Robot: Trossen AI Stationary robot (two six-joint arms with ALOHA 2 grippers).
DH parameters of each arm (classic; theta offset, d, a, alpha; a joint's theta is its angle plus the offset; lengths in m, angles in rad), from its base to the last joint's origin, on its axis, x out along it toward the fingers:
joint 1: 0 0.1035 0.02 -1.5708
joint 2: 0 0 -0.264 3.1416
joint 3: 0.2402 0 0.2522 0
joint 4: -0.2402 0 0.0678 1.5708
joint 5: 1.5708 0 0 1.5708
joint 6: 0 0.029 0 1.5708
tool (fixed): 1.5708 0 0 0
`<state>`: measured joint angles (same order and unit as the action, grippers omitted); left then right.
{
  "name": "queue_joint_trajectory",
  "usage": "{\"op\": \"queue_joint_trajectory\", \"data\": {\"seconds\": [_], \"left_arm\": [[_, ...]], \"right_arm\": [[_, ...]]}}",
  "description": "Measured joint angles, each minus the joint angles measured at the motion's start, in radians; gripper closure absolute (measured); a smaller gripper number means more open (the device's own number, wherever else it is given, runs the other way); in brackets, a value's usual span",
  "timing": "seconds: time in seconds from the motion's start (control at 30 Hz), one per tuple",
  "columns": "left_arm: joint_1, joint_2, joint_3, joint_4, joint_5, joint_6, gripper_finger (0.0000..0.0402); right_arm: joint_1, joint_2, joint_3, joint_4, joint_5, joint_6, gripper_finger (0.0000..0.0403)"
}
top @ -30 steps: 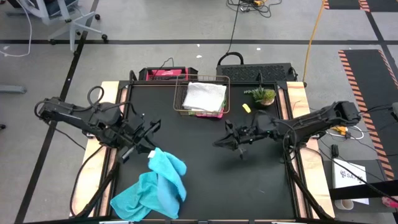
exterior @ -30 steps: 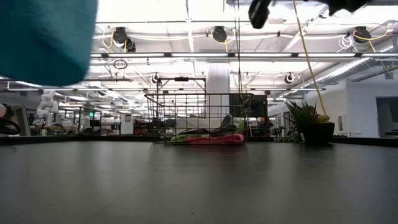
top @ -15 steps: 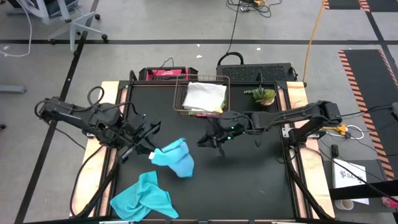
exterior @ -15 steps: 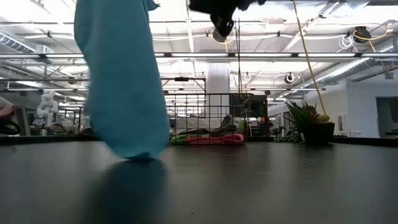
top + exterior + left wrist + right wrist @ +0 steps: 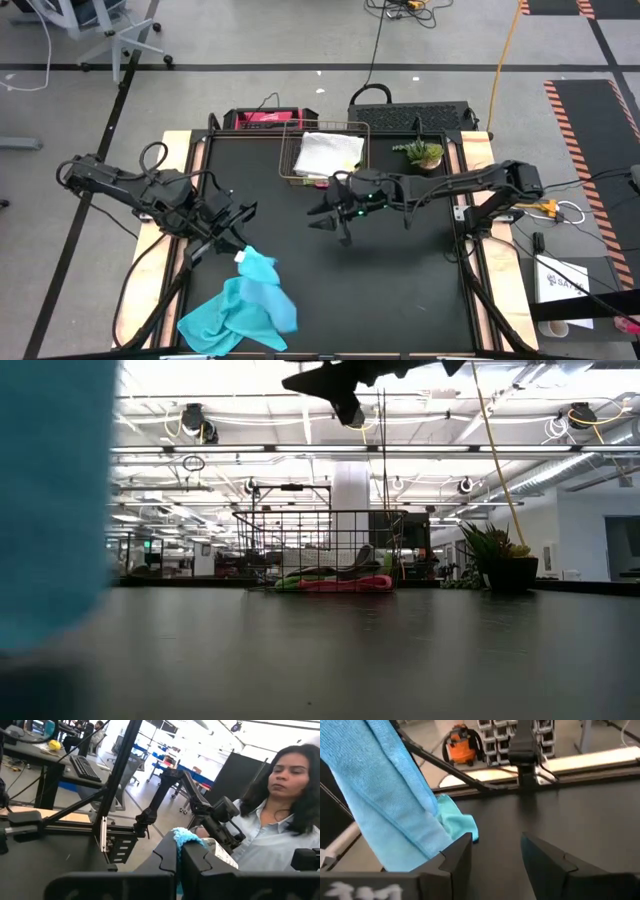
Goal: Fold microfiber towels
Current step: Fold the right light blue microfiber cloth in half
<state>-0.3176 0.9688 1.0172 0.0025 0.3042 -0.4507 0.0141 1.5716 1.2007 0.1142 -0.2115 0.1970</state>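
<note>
A turquoise towel (image 5: 262, 285) hangs from my left gripper (image 5: 238, 246), which is shut on it over the table's near left. It shows large at the left of the low view (image 5: 50, 510). A second turquoise towel (image 5: 222, 322) lies crumpled on the table by the near edge. My right gripper (image 5: 325, 220) hovers open above the table's middle, its fingers pointing at the hanging towel (image 5: 395, 795) and touching nothing. A grey towel (image 5: 328, 152) lies on top of folded pink and green ones (image 5: 335, 582) in the copper wire basket (image 5: 300, 170) at the back. My left gripper pinches a bunched bit of the turquoise towel (image 5: 184, 837) between its two fingers; only a tuft shows past the fingertips (image 5: 167, 851). The towel hangs slack below the gripper. Whether its lower end (image 5: 283, 312) rests on the other towel, I cannot tell.
A small potted plant (image 5: 420, 152) stands at the back right. Behind the table sit a black case (image 5: 410, 115) and a pink-and-black bag (image 5: 262, 120). A person (image 5: 280, 815) shows beyond the table in the left wrist view.
My right gripper has moved from the table's right toward its middle and the hanging towel, and has opened. The held turquoise towel came clear of the one on the table, swung out toward the table's middle, then swung back toward the near left.
</note>
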Motion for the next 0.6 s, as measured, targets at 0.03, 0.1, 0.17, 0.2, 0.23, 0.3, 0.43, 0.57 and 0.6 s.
{"op": "queue_joint_trajectory", "data": {"seconds": [0.03, 0.1, 0.17, 0.2, 0.23, 0.3, 0.43, 0.57, 0.6], "left_arm": [[0.0, 0.0, 0.0, 0.0, 0.0, 0.0, 0.0398], [0.0, 0.0, 0.0, 0.0, 0.0, 0.0, 0.0399], [0.0, 0.0, 0.0, 0.0, -0.004, 0.003, 0.0397], [0.0, 0.0, 0.0, 0.0, -0.012, 0.005, 0.0396], [0.001, 0.0, 0.0, 0.0, -0.018, 0.011, 0.0397], [0.003, 0.0, 0.0, -0.001, -0.019, 0.025, 0.0399], [0.003, 0.0, 0.0, -0.002, -0.04, 0.034, 0.0396], [0.01, 0.008, 0.0, 0.0, -0.045, 0.07, 0.0398], [0.012, 0.011, 0.0, 0.001, -0.045, 0.074, 0.0397]], "right_arm": [[0.001, 0.008, 0.0, 0.017, -0.001, 0.0, 0.0241], [0.008, 0.034, 0.0, 0.056, -0.004, 0.004, 0.0241], [0.013, 0.07, 0.0, 0.108, -0.022, 0.016, 0.0242], [0.014, 0.086, 0.0, 0.137, -0.04, 0.031, 0.0242], [0.014, 0.102, 0.0, 0.166, -0.06, 0.044, 0.0242], [0.014, 0.128, 0.0, 0.221, -0.083, 0.06, 0.0242], [0.013, 0.164, 0.0, 0.26, -0.087, 0.065, 0.0242], [0.013, 0.187, 0.0, 0.283, -0.087, 0.071, 0.0242], [0.013, 0.192, 0.0, 0.288, -0.087, 0.071, 0.0242]]}}
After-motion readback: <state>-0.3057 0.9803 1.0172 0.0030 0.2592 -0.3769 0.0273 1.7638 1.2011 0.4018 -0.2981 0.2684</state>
